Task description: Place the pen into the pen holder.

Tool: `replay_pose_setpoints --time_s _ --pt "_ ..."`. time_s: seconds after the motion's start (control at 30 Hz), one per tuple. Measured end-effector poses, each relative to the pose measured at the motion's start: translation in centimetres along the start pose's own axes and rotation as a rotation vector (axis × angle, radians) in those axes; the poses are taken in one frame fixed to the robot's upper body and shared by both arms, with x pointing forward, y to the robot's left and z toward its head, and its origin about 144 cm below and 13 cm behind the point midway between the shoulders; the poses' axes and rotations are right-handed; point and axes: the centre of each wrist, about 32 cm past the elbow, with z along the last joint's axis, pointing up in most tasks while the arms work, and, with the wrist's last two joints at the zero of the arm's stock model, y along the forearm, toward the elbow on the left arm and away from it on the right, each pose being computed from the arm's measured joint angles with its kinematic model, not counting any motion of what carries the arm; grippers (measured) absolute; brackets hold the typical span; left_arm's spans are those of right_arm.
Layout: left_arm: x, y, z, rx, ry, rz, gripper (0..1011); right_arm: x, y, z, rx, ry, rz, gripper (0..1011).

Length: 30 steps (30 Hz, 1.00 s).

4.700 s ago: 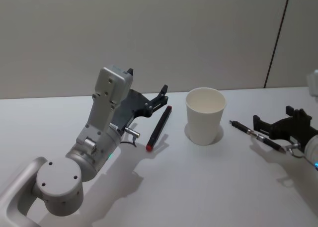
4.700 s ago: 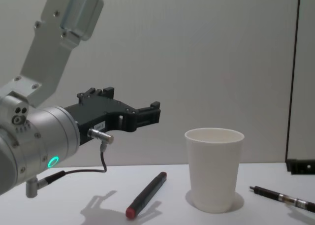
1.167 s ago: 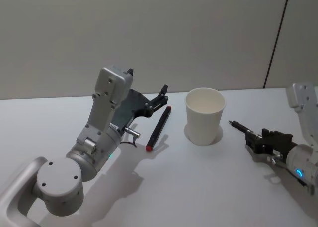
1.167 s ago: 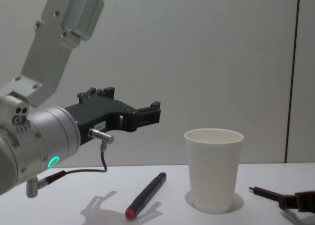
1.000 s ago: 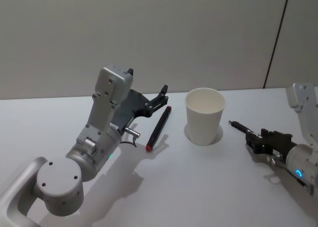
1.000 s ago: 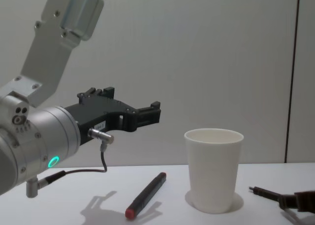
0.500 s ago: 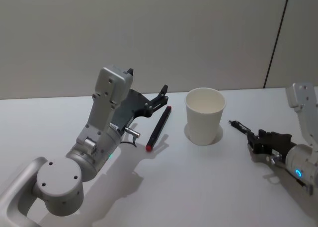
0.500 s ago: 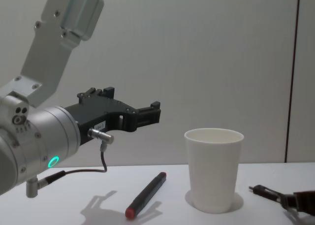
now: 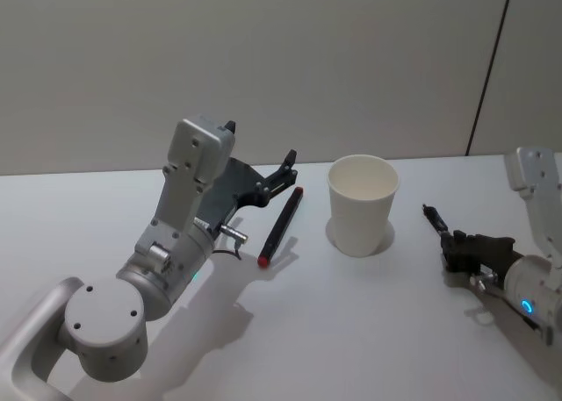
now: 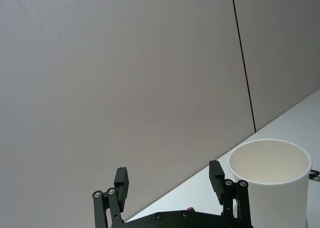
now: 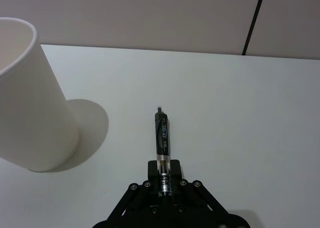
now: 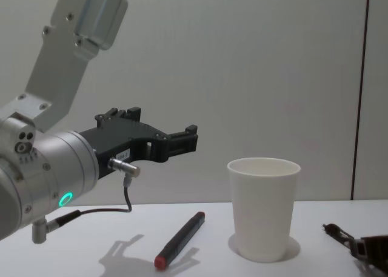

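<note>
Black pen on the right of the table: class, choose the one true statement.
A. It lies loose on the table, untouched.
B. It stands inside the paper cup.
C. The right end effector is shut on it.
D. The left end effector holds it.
C: the right end effector is shut on the black pen, whose free end sticks out beside the paper cup, not inside it.

Soft, even light falls from above. The pen holder (image 9: 363, 204) throws a short, pale shadow around its foot on the white table (image 9: 369, 331). Left of the pen holder, the left arm (image 9: 180, 234) throws a wider, darker shadow.
</note>
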Motion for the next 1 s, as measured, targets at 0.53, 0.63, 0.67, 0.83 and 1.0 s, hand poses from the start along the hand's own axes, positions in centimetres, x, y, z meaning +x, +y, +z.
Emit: replay_pose_setpoints --time_s 0.53,0.63,0.67,0.83,1.0 --pt "0.00 0.00 0.00 0.000 0.000 0.000 1001 0.02 -0.01 0.01 0.006 0.000 0.000 131" --pt "0.00 0.00 0.00 0.000 0.000 0.000 1001 0.04 -0.02 -0.04 0.019 0.000 0.002 131" --pt "0.00 0.00 0.00 0.000 0.000 0.000 1001 0.05 -0.03 -0.03 0.025 0.001 0.003 131" --pt "0.00 0.00 0.00 0.000 0.000 0.000 1001 0.10 -0.14 -0.03 0.074 0.003 0.014 132" --pt "0.00 0.00 0.00 0.000 0.000 0.000 1001 0.17 -0.26 0.02 0.126 0.005 0.028 131"
